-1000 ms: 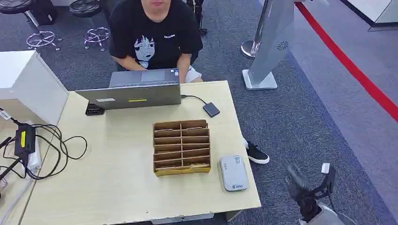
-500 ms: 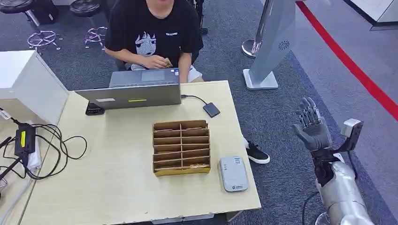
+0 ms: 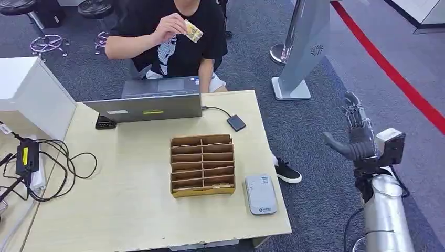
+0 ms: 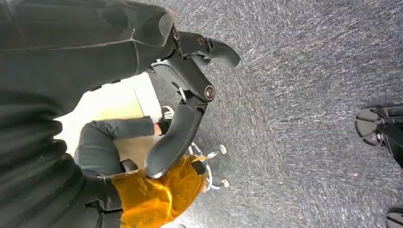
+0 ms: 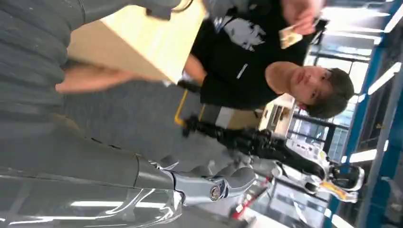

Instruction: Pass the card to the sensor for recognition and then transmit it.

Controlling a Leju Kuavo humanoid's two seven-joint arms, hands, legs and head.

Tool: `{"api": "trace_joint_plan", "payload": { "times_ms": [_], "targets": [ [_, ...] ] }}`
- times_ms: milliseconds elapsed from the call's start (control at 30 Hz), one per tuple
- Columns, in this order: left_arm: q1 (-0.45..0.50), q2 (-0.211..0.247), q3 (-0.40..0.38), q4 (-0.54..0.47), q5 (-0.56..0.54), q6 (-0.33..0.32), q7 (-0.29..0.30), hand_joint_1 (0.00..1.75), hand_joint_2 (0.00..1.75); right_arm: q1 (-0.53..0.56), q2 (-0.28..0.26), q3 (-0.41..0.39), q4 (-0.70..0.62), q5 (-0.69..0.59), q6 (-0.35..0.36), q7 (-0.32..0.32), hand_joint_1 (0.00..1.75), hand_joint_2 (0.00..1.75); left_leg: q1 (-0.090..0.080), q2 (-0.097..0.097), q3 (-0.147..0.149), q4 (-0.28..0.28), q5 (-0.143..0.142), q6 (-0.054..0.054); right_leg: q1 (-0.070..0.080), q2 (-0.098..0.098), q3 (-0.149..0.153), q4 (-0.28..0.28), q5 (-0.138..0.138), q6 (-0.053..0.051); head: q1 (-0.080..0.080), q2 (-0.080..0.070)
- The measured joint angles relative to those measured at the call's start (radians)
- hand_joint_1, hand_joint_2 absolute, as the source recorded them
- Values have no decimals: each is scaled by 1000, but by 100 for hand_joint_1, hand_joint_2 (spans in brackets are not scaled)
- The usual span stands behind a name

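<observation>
1. Card sits pinched in the raised hand of a person in a black shirt, seated behind the laptop on the far side of the bench.
2. Right robot hand is lifted beside the bench's right edge, fingers spread, holding nothing, well apart from the card.
3. Grey sensor lies flat near the bench's front right corner, just beside the cardboard divider box.
4. Left robot hand hangs over the carpet, fingers apart, holding nothing.
</observation>
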Motion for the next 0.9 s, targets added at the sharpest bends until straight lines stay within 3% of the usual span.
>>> {"api": "trace_joint_plan", "payload": {
  "times_ms": [33, 133, 200, 233, 267, 333, 467, 600, 667, 767, 900],
  "targets": [
    [-1, 0, 0, 0, -1, 3, 0, 0, 175, 3, 9, 40, -42, 73, -92, -1, 0, 175, 0, 0, 0, 0, 0, 0, 0, 0, 0, 0, 0, 0, 0, 0],
    [0, 0, 0, 0, -4, 8, -1, 0, 175, 8, 21, 108, -96, 205, -278, 7, 0, 175, 0, -2, -2, 0, 1, -1, 0, -2, 0, 1, 0, 0, 0, 0],
    [1, 0, 0, 0, -15, 9, -5, 0, 175, 6, 30, 218, -162, 429, -549, 65, 0, 175, 0, 0, -1, -1, 2, -2, 0, 0, -3, 2, 0, -1, 0, 0],
    [-1, 0, 0, 0, -22, 9, -6, 0, 175, -5, 30, 284, -177, 512, -641, 88, 0, 175, 0, 2, 0, -1, 1, -3, 0, 2, -3, 3, 0, -2, 0, 0],
    [-3, 0, 0, 0, -26, 8, -7, 0, 175, -19, 30, 335, -181, 551, -681, 104, 0, 175, 0, 4, 1, -1, 1, -3, 0, 4, -4, 3, 0, -2, 0, 0],
    [-8, 0, 0, 0, -34, 5, -8, 0, 175, -44, 30, 438, -181, 586, -732, 129, 0, 175, 0, 3, 1, -1, 2, -4, 0, 3, -4, 3, 0, -2, 0, 0],
    [-6, 0, -1, 0, -57, -1, -9, 0, 175, -110, 30, 557, -173, 657, -808, 184, 0, 175, 0, 3, 0, -1, 3, -5, 0, 3, -5, 5, 1, -3, 0, 0],
    [-15, 2, -19, 0, -100, -9, -11, 0, 175, -304, 53, 674, -67, 813, -865, 352, 0, 175, 0, 5, -1, -1, 5, -7, 0, 5, -7, 7, 3, -5, 0, 0],
    [-26, 2, -38, 0, -126, -12, -10, 0, 175, -443, 86, 722, 54, 869, -860, 453, 0, 175, 0, 4, -1, -1, 6, -8, 0, 5, -8, 8, 3, -5, 0, 0],
    [-45, 1, -64, 0, -156, -26, 8, 0, 175, -630, 148, 751, 262, 853, -788, 553, 0, 175, 0, 3, -1, -1, 9, -9, 0, 4, -10, 10, 4, -7, 0, 0],
    [-64, 0, -89, 0, -164, -32, 22, 0, 175, -765, 207, 757, 463, 842, -779, 563, 0, 175, 1, 1, -1, -1, 10, -10, 1, 2, -10, 12, 4, -7, 0, 0]
  ]
}}
